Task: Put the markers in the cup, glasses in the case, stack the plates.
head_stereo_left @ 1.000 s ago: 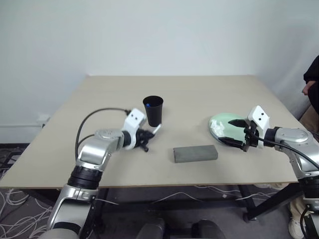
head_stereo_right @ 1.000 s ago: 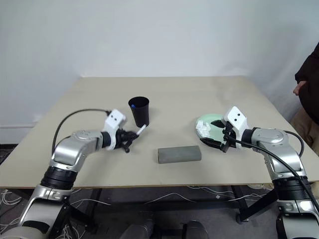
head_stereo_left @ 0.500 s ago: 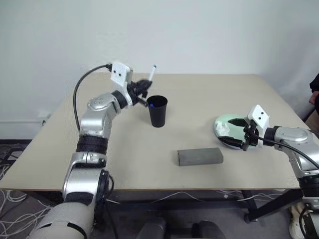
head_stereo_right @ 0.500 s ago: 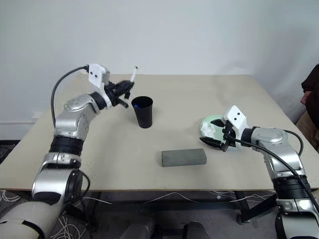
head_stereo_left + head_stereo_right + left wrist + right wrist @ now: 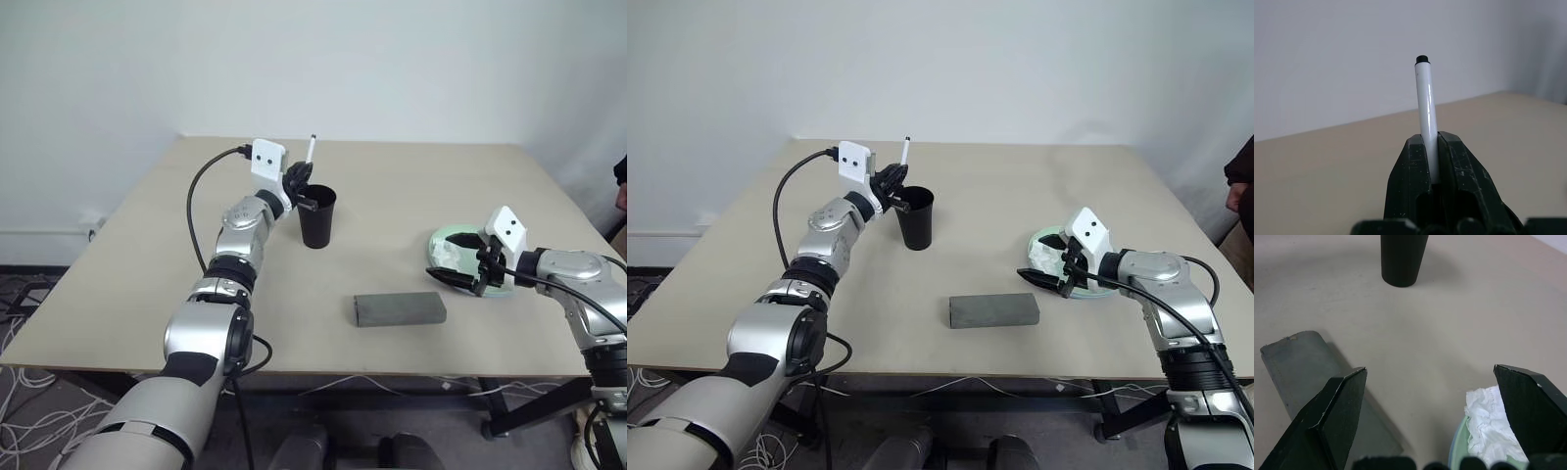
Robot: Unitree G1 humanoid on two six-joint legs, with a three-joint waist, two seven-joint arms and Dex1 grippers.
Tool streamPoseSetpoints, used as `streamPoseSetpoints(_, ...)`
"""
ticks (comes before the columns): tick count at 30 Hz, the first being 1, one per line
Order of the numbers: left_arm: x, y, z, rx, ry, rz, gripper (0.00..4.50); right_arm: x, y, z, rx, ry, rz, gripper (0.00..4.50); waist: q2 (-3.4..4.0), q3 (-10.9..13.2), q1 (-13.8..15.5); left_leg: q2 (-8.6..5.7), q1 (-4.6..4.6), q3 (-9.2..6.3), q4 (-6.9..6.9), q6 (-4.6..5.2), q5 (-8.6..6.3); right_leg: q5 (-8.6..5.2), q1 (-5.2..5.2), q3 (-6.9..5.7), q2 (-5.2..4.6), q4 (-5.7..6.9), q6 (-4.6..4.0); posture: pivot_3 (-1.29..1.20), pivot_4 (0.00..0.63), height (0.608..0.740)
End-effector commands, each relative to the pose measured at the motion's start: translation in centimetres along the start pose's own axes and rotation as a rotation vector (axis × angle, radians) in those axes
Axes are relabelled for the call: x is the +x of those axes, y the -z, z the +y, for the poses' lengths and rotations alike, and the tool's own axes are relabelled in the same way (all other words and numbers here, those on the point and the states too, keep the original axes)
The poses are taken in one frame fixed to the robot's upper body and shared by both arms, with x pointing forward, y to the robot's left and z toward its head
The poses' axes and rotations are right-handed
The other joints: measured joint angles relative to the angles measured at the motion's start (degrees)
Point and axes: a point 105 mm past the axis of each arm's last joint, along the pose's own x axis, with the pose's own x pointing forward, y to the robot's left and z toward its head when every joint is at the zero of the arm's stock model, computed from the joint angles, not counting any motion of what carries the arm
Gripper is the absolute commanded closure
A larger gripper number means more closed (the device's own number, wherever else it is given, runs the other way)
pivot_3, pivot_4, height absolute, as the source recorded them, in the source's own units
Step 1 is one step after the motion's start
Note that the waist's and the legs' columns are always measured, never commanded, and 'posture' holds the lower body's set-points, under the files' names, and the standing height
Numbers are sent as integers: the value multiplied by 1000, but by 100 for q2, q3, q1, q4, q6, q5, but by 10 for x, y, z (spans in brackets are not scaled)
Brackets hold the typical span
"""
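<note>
My left gripper point(image 5: 299, 180) is shut on a white marker point(image 5: 311, 150) that stands upright with a small black end on top, just left of the rim of the black cup point(image 5: 316, 215). The left wrist view shows the marker point(image 5: 1425, 107) clamped between both fingers point(image 5: 1406, 181). My right gripper point(image 5: 447, 257) hangs open and empty over the near-left edge of a pale green plate point(image 5: 490, 290) holding crumpled white tissue point(image 5: 1488, 427). The grey case point(image 5: 400, 308) lies shut on the table between cup and plate. The glasses are out of view.
The beige table point(image 5: 147, 264) ends near my body, with a white wall behind its far edge. A person's dark sleeve point(image 5: 619, 179) shows at the far right, beyond the table's corner. From the right wrist, the cup point(image 5: 1400, 259) and case point(image 5: 1308, 377) lie ahead.
My left arm has lifted the marker from the table beside the cup and carried it up and forward to the cup's rim. The right arm has stayed still; the camera has shifted slightly.
</note>
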Motion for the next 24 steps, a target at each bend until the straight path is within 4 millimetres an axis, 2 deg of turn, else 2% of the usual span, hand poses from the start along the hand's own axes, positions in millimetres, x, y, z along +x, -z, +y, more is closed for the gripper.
streamPoseSetpoints(1,8,-22,-7,19,18,-68,4432,-5,-15,-6,-41,28,-44,0,0,0,1,0,1,0,1,0,0,0,0,-1,0,1,0,0,0,731)
streamPoseSetpoints(10,5,-4,-10,18,36,-19,4432,-4,-14,-6,-39,30,-44,0,0,0,0,1,1,-2,15,5,2,6,8,-7,1,2,10,0,0,731)
streamPoseSetpoints(13,4,1,-10,34,25,-7,3647,-3,-15,-6,-39,29,-46,0,0,0,0,1,1,-2,17,5,3,7,9,-7,1,3,11,0,0,731)
streamPoseSetpoints(21,1,3,-4,70,-14,-14,997,-3,-15,-6,-38,29,-49,0,0,0,0,0,2,-2,20,5,3,9,10,-6,1,3,12,0,0,731)
streamPoseSetpoints(24,0,0,-2,68,-15,-24,997,-3,-15,-6,-37,30,-48,0,0,0,1,1,2,-2,20,5,3,9,10,-6,1,5,12,0,0,731)
